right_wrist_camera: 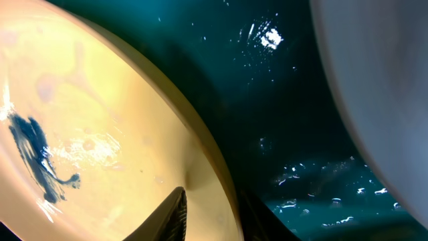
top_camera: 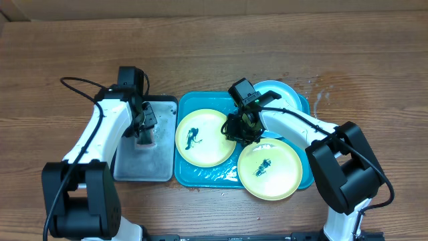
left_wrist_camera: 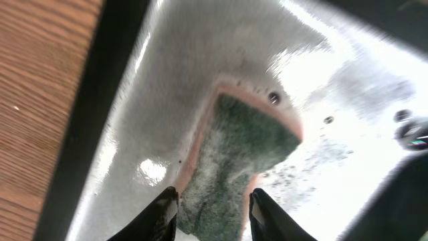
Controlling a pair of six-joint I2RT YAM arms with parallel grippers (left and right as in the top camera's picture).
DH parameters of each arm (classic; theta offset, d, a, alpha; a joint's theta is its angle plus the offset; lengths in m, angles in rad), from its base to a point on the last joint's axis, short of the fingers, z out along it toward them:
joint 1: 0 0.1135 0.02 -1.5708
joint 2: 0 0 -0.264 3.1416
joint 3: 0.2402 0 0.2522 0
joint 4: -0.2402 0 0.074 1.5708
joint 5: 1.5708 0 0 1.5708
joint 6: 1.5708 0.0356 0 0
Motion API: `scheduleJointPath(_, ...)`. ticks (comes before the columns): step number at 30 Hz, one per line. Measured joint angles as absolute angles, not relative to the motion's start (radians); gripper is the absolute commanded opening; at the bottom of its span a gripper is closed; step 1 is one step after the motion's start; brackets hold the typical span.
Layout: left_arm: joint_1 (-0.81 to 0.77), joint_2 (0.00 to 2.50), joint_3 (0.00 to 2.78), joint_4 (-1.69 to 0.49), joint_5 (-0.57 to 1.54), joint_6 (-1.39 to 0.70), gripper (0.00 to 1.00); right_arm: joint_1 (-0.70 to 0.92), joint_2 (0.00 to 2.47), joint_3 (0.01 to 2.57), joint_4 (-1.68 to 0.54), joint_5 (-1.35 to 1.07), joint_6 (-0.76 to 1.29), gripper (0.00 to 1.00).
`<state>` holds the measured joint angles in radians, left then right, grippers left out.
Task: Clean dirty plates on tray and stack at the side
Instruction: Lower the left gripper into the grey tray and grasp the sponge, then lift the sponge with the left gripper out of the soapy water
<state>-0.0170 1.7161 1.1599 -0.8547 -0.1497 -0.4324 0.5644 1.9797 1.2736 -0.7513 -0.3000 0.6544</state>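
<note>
A yellow plate with a blue stain lies on the left of the teal tray. My right gripper is part open around its right rim. In the right wrist view the fingers straddle the plate's edge, one on top and one underneath. A second stained yellow plate lies at the tray's front right. A light blue plate lies at the back right. My left gripper is part open at a green sponge, its fingers on either side, over the grey tray.
The grey tray is wet and soapy, with a dark rim next to the wooden table. The teal tray floor is wet. The light blue plate's edge lies close on the right of my right gripper.
</note>
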Motion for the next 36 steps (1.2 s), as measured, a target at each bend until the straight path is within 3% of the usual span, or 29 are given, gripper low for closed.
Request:
scheduleJointPath(6, -0.017, 1.706, 1.171, -0.858, -0.13, -0.422, 0.31, 0.564, 1.98, 1.274, -0.752, -0.3, 0.654, 0.28)
scheduleJointPath(26, -0.017, 1.736, 1.117, -0.81, -0.109, -0.415, 0.34, 0.564, 1.98, 1.274, -0.753, -0.3, 0.654, 0.28)
scheduleJointPath(36, -0.017, 1.736, 1.072, -0.746, -0.107, -0.385, 0.26, 0.565, 1.98, 1.274, -0.753, -0.3, 0.654, 0.28)
